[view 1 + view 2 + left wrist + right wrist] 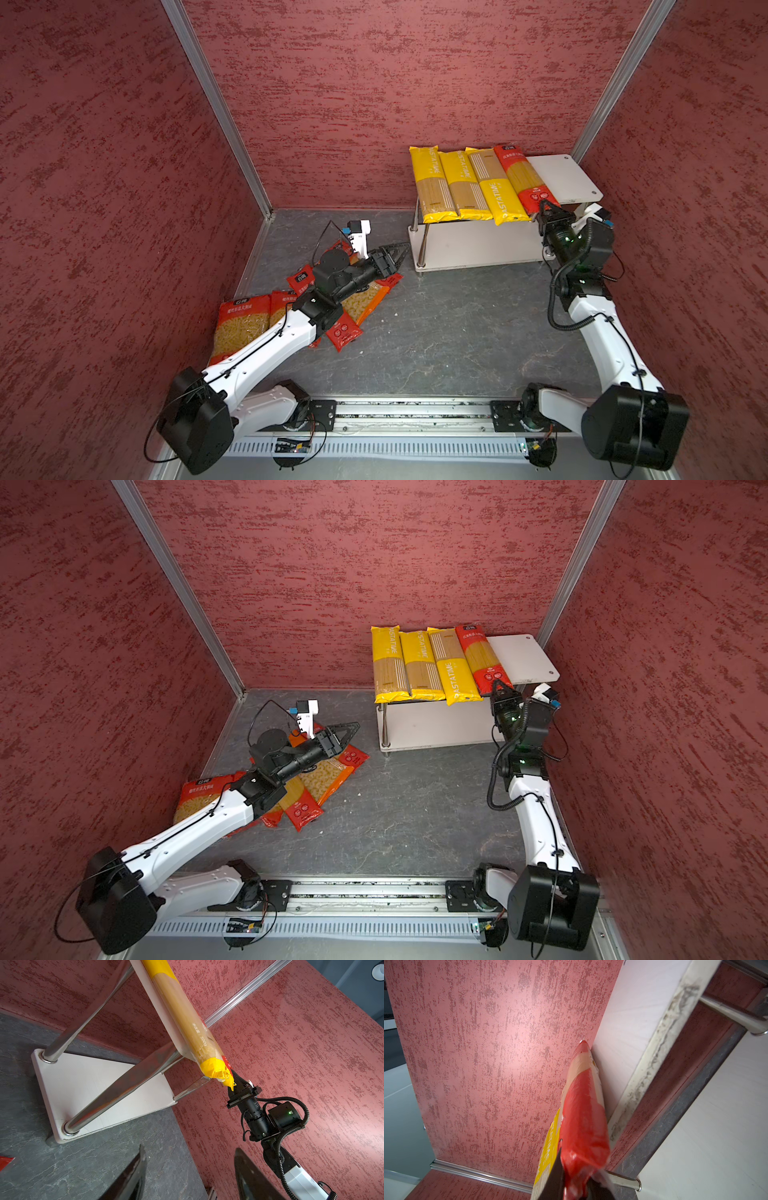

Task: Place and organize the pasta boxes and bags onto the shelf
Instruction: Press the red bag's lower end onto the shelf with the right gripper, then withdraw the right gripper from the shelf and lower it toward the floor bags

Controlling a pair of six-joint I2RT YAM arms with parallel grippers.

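Observation:
The shelf stands at the back right. Three yellow spaghetti packs lie side by side on its top board, and a red spaghetti pack lies next to them. My right gripper is shut on that red pack's near end at the board's front edge. My left gripper hangs open and empty above a pile on the floor. The pile holds a wide red bag, an orange bag and a red spaghetti pack.
The shelf's lower board is bare, with chrome legs at its corners. Red textured walls close in the left, back and right. The arms' metal base rail runs along the front edge of the grey floor.

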